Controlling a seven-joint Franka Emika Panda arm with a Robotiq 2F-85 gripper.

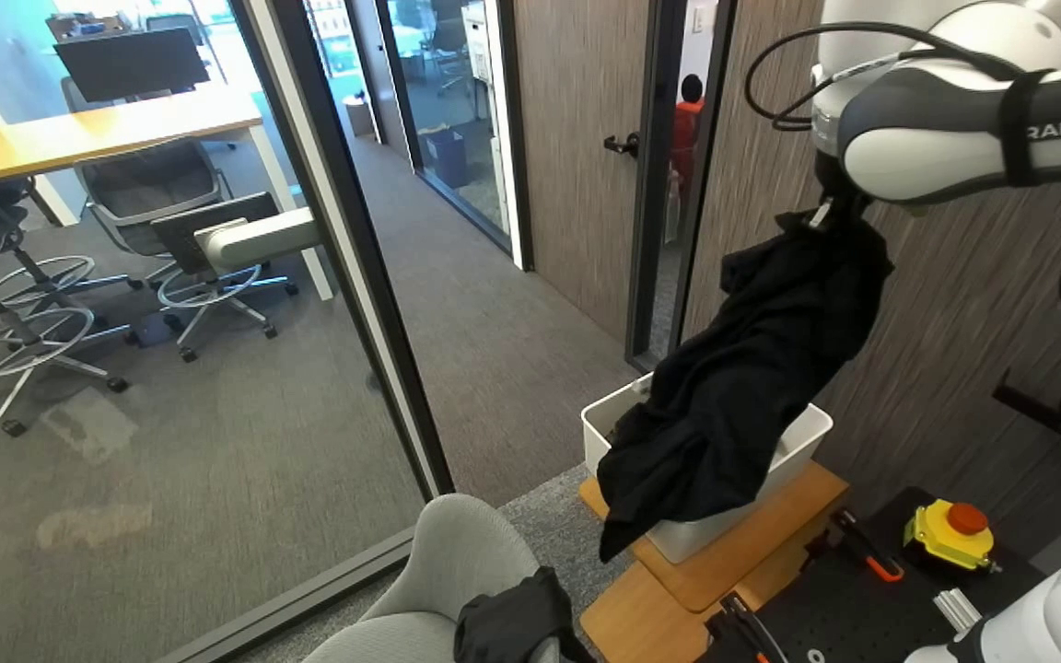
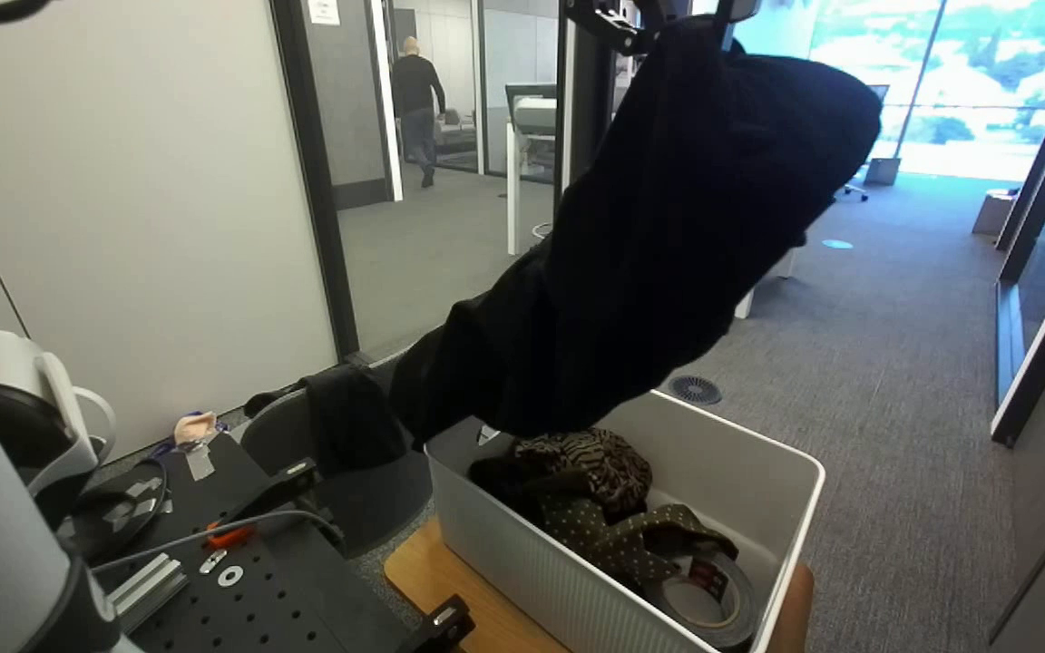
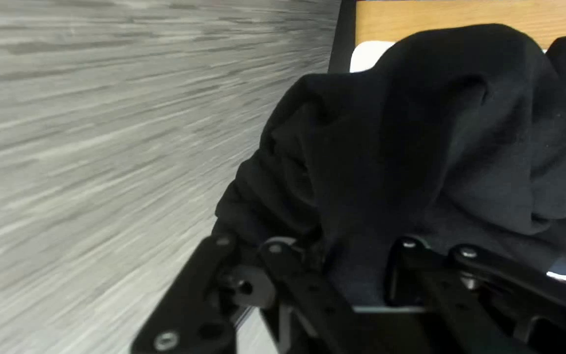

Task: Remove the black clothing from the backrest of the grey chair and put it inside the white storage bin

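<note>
A: Where is your gripper [image 3: 359, 265], and in what state?

B: It is higher than the white bin [image 2: 522, 562], alongside the wood-grained wall [image 1: 954, 331], with its fingers clamped on the black clothing [image 1: 742, 378]. In the wrist view you see dark fabric between the two fingers.

A: And the clothing itself?

B: It hangs from your gripper in a long, slanting length across the opening of the bin. In an exterior view its lowest tip appears outside the bin's near wall; whether the fabric touches the rim, you cannot tell.

A: What lies inside your bin?

B: In an exterior view you can make out a patterned cloth [image 2: 622, 467], a dotted cloth [image 2: 631, 544] and a roll of tape [image 2: 743, 588]. The bin rests on a wooden stand [image 1: 733, 552].

A: Note also the grey chair [image 1: 471, 552] near that stand.

B: A further black cloth [image 1: 512, 622] drapes over its edge. In an exterior view you see floor between this cloth and the tip of the clothing you hold.
</note>
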